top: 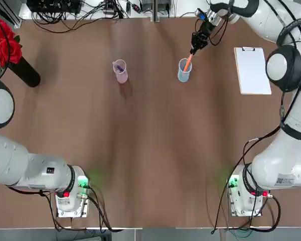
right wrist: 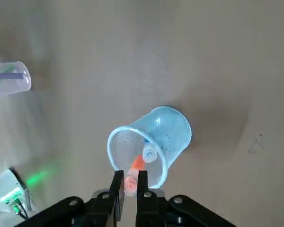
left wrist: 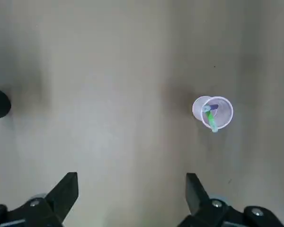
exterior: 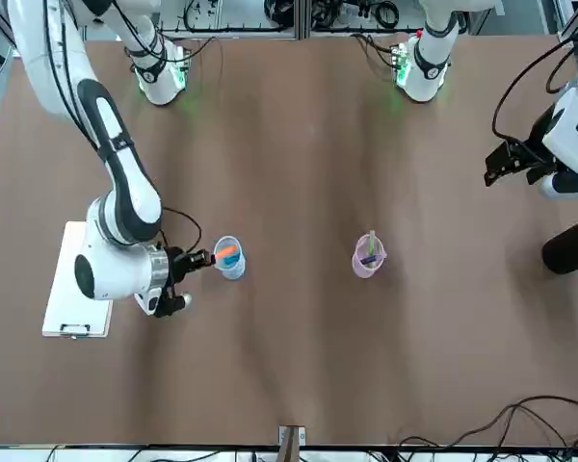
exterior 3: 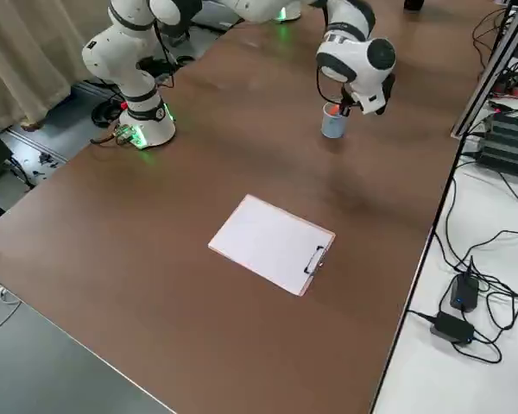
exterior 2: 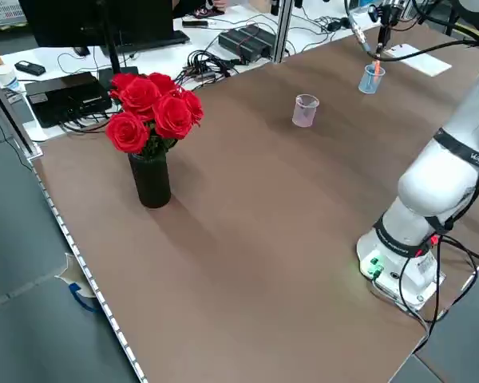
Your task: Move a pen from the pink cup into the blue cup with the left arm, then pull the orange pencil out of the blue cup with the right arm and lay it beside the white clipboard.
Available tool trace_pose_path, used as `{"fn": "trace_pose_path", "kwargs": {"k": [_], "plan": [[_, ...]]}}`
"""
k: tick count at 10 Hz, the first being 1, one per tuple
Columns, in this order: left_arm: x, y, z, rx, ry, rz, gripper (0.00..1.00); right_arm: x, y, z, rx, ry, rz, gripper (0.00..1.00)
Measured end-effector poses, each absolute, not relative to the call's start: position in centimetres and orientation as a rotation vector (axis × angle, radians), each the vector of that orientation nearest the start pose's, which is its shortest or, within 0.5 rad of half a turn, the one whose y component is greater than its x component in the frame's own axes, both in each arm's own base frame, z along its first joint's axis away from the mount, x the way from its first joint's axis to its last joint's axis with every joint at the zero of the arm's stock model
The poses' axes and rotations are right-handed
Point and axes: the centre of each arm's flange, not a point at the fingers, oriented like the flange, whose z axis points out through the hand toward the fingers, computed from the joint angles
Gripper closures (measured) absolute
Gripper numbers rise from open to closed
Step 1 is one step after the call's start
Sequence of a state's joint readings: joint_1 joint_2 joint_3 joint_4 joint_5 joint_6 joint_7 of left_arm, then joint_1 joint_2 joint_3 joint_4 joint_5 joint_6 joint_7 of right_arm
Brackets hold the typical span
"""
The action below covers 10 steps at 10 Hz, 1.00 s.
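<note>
On a smooth brown table (top: 150, 150), a translucent pale blue cup (top: 184, 71) at upper right of centre holds a thin orange pencil (top: 187, 63), its top pinched by the closed right tool (top: 195, 46). A translucent pink cup (top: 121, 71) holds pens. The white clipboard (top: 252, 70) lies right. The left tool (left wrist: 132, 187) stands wide open, empty.

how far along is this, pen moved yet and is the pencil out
The first step looks done: a pale blue pen stands in the blue cup, and the left end effector is parked, open, off the pink cup. In hand now: the right end effector is shut on the orange pencil, whose lower end is still in the cup. Left: lift it clear and lay it beside the white clipboard.
</note>
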State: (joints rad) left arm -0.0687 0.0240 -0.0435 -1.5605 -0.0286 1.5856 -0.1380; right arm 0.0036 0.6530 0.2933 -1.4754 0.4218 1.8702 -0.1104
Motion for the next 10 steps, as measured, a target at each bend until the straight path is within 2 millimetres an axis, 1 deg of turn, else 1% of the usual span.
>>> {"fn": "trace_pose_path", "kwargs": {"k": [3, 5, 8, 10], "plan": [[55.9, -6.5, 61.7, -3.171, -0.041, 0.004, 0.0, 66.2, 19.2, 32.7, -2.568, -0.267, 0.39, 0.85], [56.0, -6.2, 61.7, -3.171, -0.038, 0.003, 0.0, 66.3, 18.9, 33.9, -2.572, -0.272, 0.379, 0.85], [56.2, -4.1, 61.8, -3.17, -0.006, -0.002, 0.0, 66.9, 18.2, 35.7, -2.572, -0.275, 0.376, 0.85], [56.2, -3.8, 61.9, -3.17, -0.006, -0.005, 0.0, 67.5, 15.8, 38.0, -2.58, -0.267, 0.408, 0.85]]}}
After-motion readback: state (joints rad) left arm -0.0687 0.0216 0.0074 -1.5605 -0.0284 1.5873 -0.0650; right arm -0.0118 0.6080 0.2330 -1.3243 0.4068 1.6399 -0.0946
